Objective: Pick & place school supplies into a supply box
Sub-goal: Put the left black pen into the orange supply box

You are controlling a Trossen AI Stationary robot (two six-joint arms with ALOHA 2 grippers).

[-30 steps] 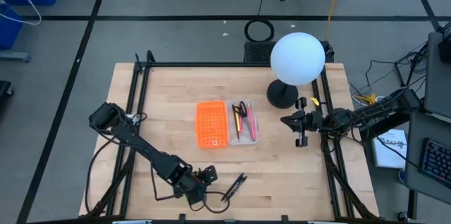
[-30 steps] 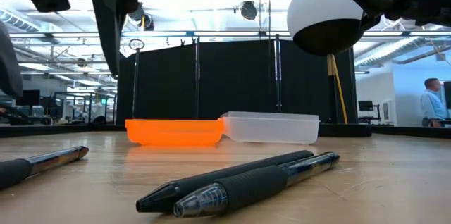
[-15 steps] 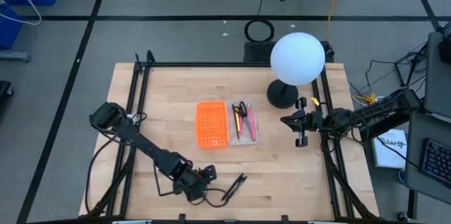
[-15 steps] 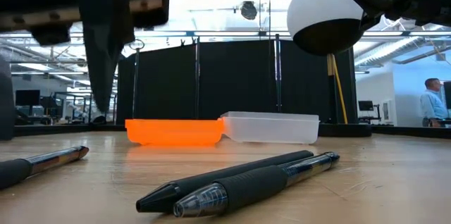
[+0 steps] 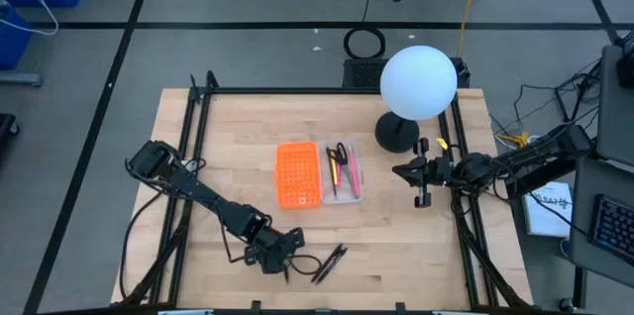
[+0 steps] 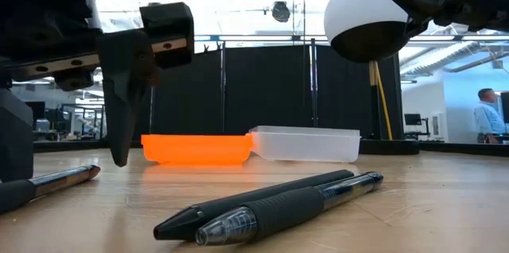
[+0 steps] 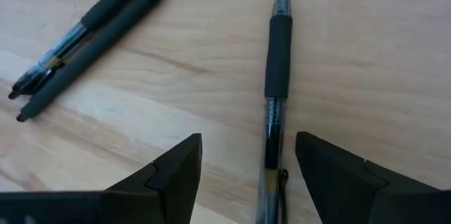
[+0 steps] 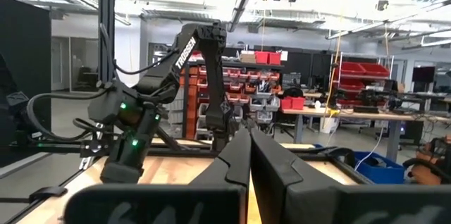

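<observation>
Spanning a wooden table [image 5: 248,137], bright open workshop.

Both arms are dark, jointed and cable-draped, one lettered TROSSEN in white, each hand ending in tapered black fingers [image 7: 169,182].

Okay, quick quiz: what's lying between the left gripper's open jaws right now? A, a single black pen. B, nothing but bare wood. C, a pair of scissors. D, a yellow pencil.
A: the left wrist view shows a single black pen lying on the table between the open jaws of the left gripper, with two more pens off to one side.
</observation>
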